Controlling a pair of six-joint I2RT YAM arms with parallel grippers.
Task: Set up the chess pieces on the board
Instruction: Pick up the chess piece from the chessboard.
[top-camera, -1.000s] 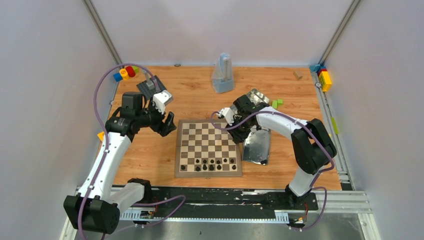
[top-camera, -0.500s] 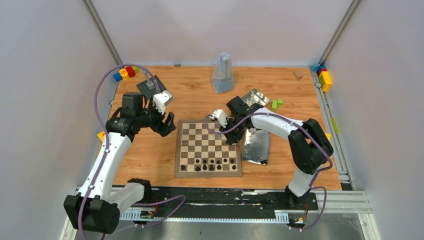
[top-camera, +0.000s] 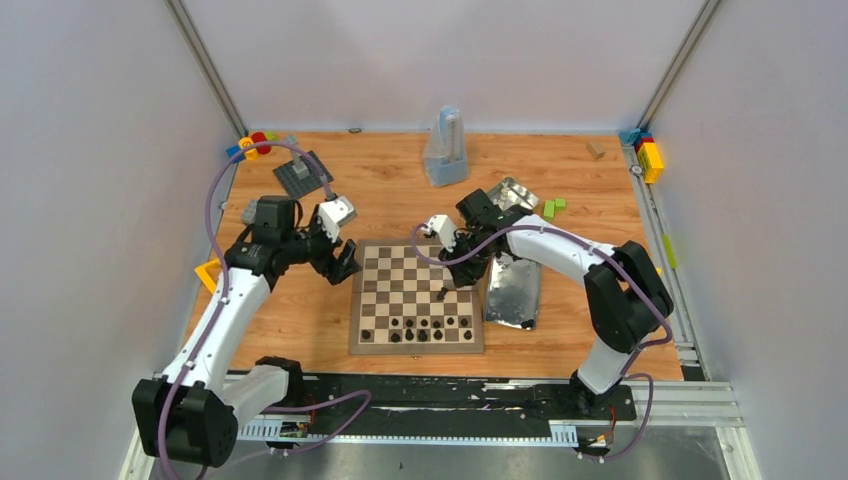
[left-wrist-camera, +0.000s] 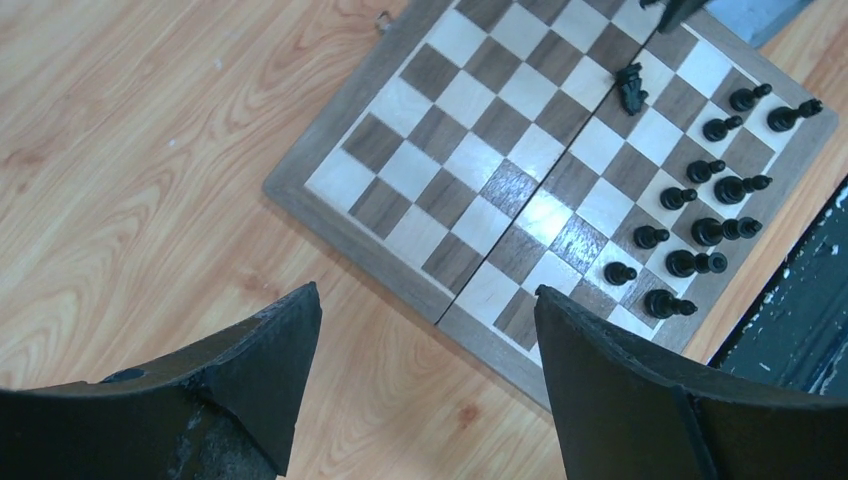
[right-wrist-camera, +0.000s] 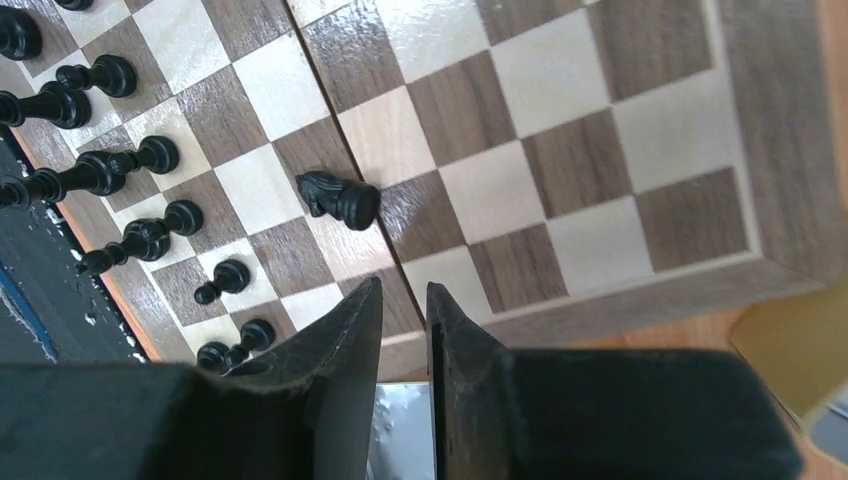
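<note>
The board (top-camera: 358, 300) lies in the middle of the table. Several black chess pieces (top-camera: 420, 328) stand on its two near rows; the left wrist view shows them (left-wrist-camera: 700, 210), and so does the right wrist view (right-wrist-camera: 110, 180). A black knight (top-camera: 442, 296) lies on its side on a middle square near the right edge (right-wrist-camera: 340, 197) (left-wrist-camera: 630, 87). My right gripper (top-camera: 450, 280) hovers just above it. Its jaws (right-wrist-camera: 404, 290) stand a narrow gap apart with nothing between them. My left gripper (top-camera: 345, 262) is wide open and empty (left-wrist-camera: 428, 292), over bare wood beside the board's left border.
Two shiny metal tins (top-camera: 515, 290) (top-camera: 510, 192) lie right of the board, with green blocks (top-camera: 552, 207) behind them. A clear bag (top-camera: 445, 150) stands at the back. A grey studded plate (top-camera: 300, 172) and coloured blocks (top-camera: 255, 145) sit at the back left.
My right gripper stayed over the right side of the board, and the black knight now lies loose under it. My left arm shifted nearer the board's left edge.
</note>
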